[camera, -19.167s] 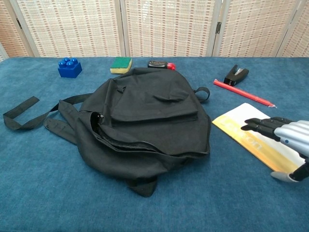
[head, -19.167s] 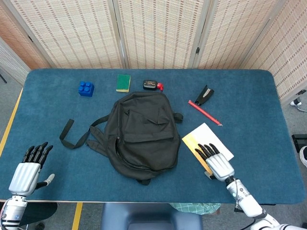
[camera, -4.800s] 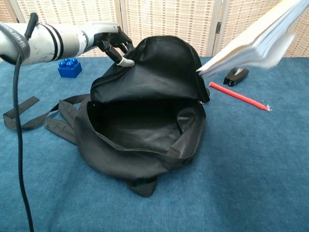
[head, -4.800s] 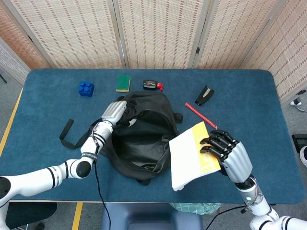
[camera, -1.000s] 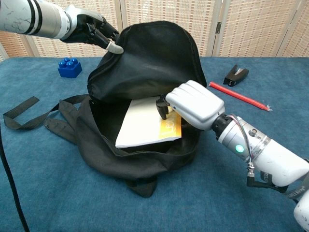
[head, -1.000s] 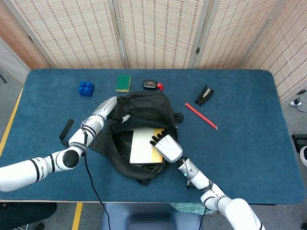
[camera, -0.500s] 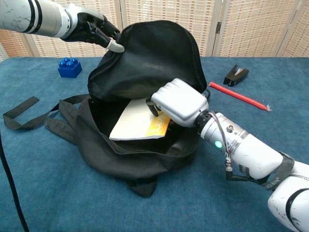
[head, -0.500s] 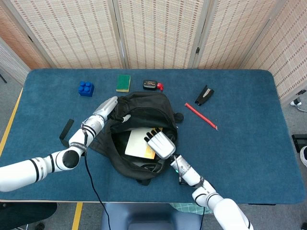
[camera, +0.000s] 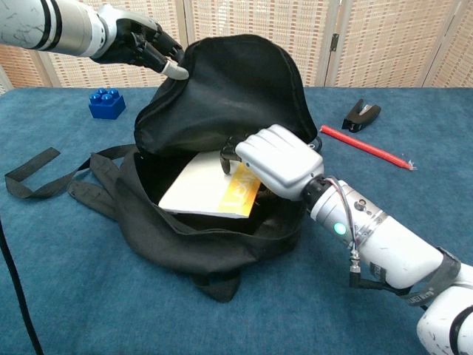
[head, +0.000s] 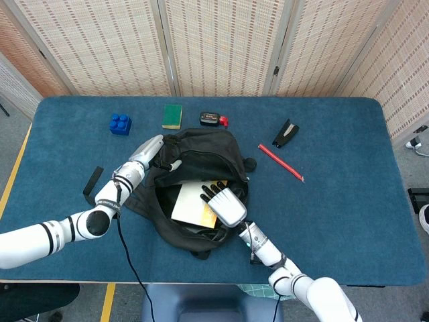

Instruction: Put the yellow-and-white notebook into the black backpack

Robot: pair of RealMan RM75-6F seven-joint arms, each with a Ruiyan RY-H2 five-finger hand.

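A soft black backpack [head: 201, 194] made of floppy cloth lies in the middle of a fuzzy blue table [head: 348, 188]. Its top flap is pulled up, so the bag gapes open like a mouth. The left hand [camera: 140, 44], silver with dark fingers, grips the edge of that flap at about 11 o'clock from the bag's middle and holds it high.

The notebook [camera: 207, 188] is flat and thin, with smooth white paper and a shiny yellow stripe along one side. It sits inside the open bag, tilted, with its yellow edge toward the right hand [camera: 277, 163]. The right hand is a smooth, rounded silver shell. Its dark fingers curl down over the yellow edge and touch the notebook, but its fingertips are hidden, so it is not clear if it grasps the notebook or only presses it.

The chest view looks into the bag and shows the notebook's slant. The head view looks down from above and shows the long flat strap [head: 92, 186] at 9 o'clock. At 10 o'clock sits a bumpy blue block, and at 12 o'clock sit a green and yellow sponge [head: 172, 115] and a small black and red thing [head: 213, 120]. At 2 o'clock lie a thin red pencil [head: 280, 162] and a black stapler [head: 285, 133].
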